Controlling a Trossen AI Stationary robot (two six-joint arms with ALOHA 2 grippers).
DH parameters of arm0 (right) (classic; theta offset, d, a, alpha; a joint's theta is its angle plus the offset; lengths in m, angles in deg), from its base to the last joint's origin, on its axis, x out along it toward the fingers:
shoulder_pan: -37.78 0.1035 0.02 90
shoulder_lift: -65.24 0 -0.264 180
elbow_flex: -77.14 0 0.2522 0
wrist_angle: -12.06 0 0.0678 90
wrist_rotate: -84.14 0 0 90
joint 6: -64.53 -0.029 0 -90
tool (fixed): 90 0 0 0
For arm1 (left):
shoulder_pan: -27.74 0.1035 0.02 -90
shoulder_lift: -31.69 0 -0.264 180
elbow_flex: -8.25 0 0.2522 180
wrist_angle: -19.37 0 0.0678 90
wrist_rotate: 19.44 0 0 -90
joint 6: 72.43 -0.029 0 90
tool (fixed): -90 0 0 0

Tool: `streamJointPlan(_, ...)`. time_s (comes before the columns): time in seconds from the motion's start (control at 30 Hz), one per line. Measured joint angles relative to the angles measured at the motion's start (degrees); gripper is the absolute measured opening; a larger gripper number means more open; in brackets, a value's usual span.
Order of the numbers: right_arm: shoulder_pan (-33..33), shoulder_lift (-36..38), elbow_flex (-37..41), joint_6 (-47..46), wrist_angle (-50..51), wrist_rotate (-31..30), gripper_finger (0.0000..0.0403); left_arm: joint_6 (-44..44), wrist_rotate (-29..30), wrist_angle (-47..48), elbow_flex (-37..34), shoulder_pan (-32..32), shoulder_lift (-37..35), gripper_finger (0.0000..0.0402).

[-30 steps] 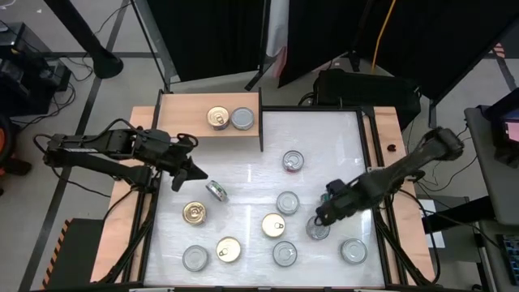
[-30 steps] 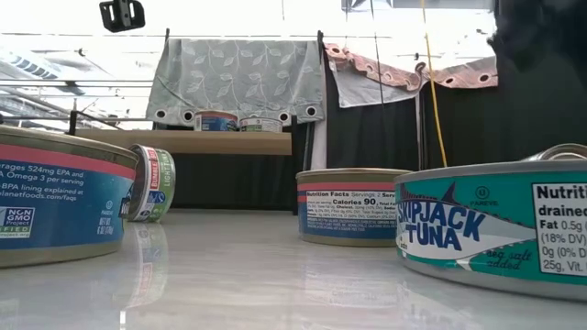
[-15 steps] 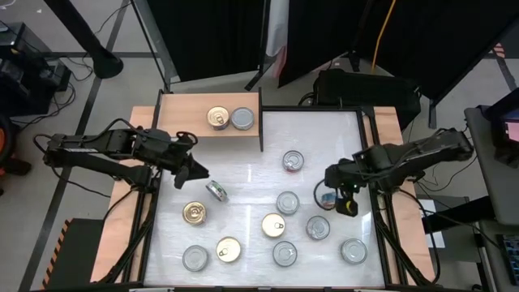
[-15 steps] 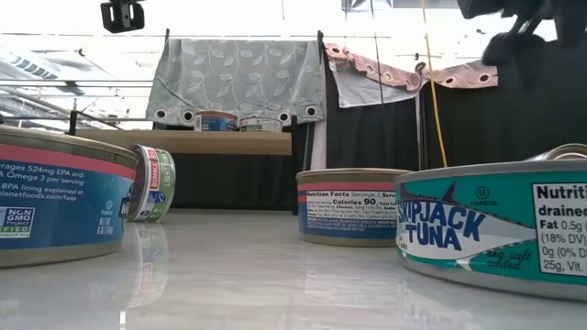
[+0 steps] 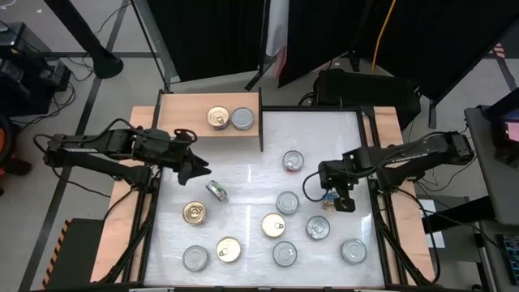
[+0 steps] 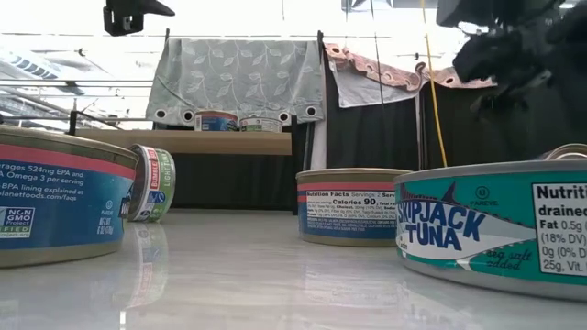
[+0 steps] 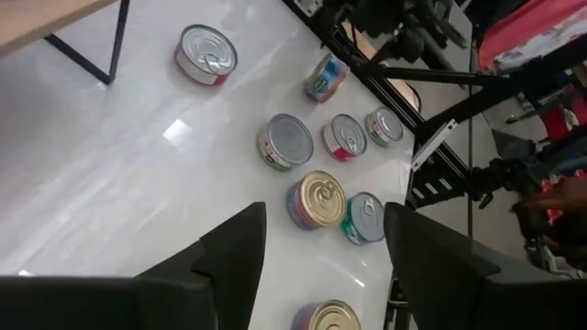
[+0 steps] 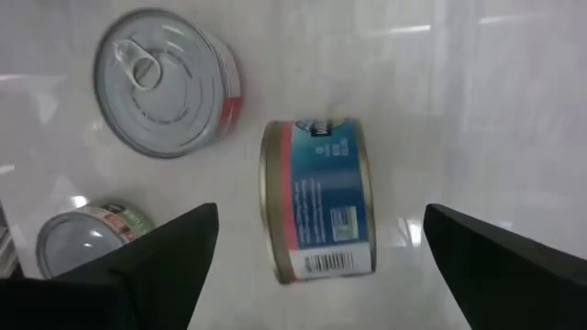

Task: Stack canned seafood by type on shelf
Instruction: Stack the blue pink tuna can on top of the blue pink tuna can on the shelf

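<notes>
The shelf point(image 5: 182, 122) stands at the far left and bears a gold-lidded can point(image 5: 217, 118) and a silver-lidded can point(image 5: 242, 118) side by side. Several more cans stand scattered on the white table. One blue-and-red can point(image 8: 318, 200) lies on its side; my right gripper point(image 8: 321, 275) hangs open above it, pointing down, one finger on either side and clear of it point(image 5: 331, 193). My left gripper point(image 5: 199, 168) hovers open near the table's left, above another can tipped on its edge point(image 5: 216, 191). Its fingers point(image 7: 326, 275) frame upright cans farther off on the table.
Upright cans crowd the table's near half, among them gold lids point(image 5: 194, 213) point(image 5: 273, 225) and silver lids point(image 5: 287, 202) point(image 5: 318, 228) point(image 5: 353, 251). One can point(image 5: 293, 161) stands alone toward the far right. The shelf's dark side panel point(image 5: 262, 122) rises at its right edge.
My right gripper has swung from above the near-right silver can toward the far edge, rolled about its own axis and opened; it now hangs over the can lying on its side. My left gripper has opened in place. No can has moved.
</notes>
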Motion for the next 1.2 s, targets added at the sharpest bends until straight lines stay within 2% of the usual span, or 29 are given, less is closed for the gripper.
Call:
streamJointPlan(0.17,0.0,-3.0,2.5,1.9,-2.6,1.2,0.0373,0.0,1.7,0.0,0.0,0.0,0.0,0.0224)
streamJointPlan(0.27,0.0,-5.8,3.3,4.1,-3.4,1.2,0.0349,-0.1,3.3,0.0,0.0,0.1,0.0,0.0224)
streamJointPlan(0.37,0.0,-8.3,3.4,6.7,-3.7,0.7,0.0300,-0.4,4.5,0.0,0.0,0.2,0.0,0.0224)
streamJointPlan(0.57,0.0,-9.9,1.8,5.6,-3.9,0.7,0.0169,-0.4,7.8,0.0,0.0,0.2,0.0,0.0224)
streamJointPlan(0.77,-1.0,-8.3,-6.0,0.9,0.0,1.0,0.0170,0.0,12.5,-3.1,0.0,0.2,0.0,0.0224)
streamJointPlan(0.97,-4.5,-7.9,-21.9,-4.4,0.5,2.4,0.0170,1.3,14.9,-9.1,0.9,1.7,0.8,0.0224)
streamJointPlan(1.1,-8.7,-9.2,-32.1,-10.3,-10.6,4.2,0.0177,-4.0,12.9,-13.1,2.9,3.8,2.8,0.0228)
streamJointPlan(1.2,-12.0,-10.4,-37.2,-14.2,-22.2,4.2,0.0182,-4.7,11.8,-18.8,3.7,6.1,4.2,0.0256)
